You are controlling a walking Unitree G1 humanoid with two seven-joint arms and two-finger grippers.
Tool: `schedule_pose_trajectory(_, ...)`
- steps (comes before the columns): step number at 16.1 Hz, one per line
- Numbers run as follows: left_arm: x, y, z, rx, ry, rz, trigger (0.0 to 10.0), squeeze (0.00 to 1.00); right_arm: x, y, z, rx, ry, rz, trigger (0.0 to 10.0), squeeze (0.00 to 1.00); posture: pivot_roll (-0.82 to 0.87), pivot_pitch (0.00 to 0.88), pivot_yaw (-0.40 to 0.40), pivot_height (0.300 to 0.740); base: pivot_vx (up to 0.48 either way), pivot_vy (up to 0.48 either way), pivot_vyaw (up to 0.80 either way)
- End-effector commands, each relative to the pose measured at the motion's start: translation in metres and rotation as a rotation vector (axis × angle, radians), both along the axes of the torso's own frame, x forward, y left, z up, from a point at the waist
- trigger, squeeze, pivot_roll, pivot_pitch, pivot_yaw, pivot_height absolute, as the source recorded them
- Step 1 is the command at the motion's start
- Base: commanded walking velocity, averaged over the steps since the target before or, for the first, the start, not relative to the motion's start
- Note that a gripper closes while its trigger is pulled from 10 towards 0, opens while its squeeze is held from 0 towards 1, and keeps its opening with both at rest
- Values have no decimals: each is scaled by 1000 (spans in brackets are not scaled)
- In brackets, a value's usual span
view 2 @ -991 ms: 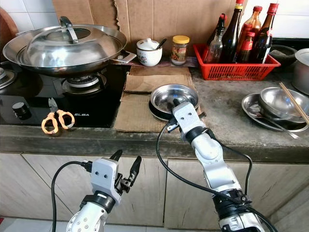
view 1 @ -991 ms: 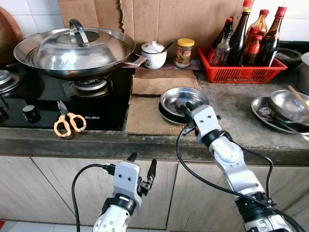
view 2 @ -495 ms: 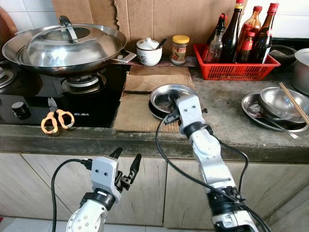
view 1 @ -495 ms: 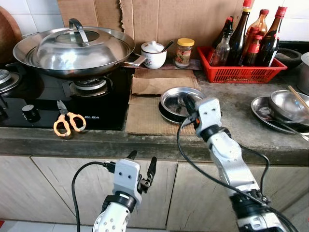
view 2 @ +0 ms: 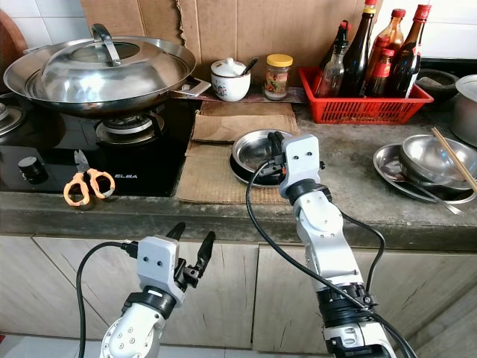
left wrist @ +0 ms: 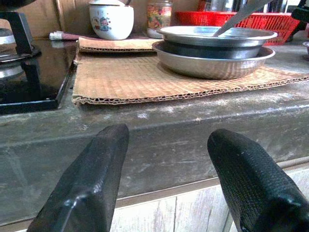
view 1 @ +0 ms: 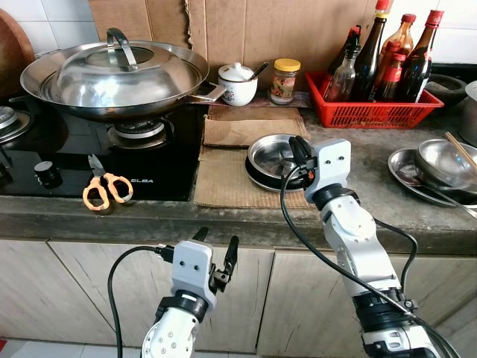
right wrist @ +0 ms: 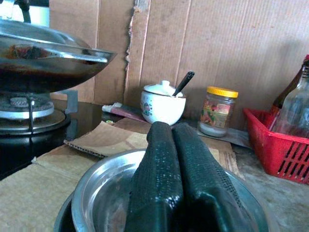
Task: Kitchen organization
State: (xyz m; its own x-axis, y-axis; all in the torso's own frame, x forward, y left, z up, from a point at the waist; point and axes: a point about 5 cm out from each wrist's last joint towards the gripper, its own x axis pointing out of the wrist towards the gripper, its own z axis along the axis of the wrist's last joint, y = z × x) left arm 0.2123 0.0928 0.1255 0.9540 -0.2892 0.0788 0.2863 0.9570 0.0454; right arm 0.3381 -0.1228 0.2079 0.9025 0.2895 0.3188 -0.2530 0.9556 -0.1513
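Steel bowls (view 1: 274,158), stacked near the tabletop's front edge, could get shoved off the cardboard, since the right tool (view 1: 297,151) hovers over them pinched shut, gripping a metal utensil.

Both arms are silver-grey segmented tubes with black collars at the joints, and each ends in a boxy pale-grey wrist block carrying small dark screws. A black cable loops out from each wrist and runs back along its arm. The left gripper (view 1: 217,251) and right gripper (right wrist: 178,183) each have two long black fingers with a finely pebbled surface.
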Motion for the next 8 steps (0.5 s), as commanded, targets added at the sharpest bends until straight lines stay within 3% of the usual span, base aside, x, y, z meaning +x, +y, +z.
schedule_pose_trajectory(1,1,-1,-2,10,12,-3,10000,0,-1,0,-7,-57,17,4,0,0,122,10,-58,740,0,0,0)
schedule_pose_trajectory(3,0,0,-2,14,12,-3,10000,0,-5,0,-19,-133,27,-1,0,0,121,11,-57,740,0,0,0)
schedule_pose_trajectory(8,0,-1,-2,17,11,-8,10000,0,-6,0,-27,-197,38,-3,0,0,122,17,-56,740,0,0,0)
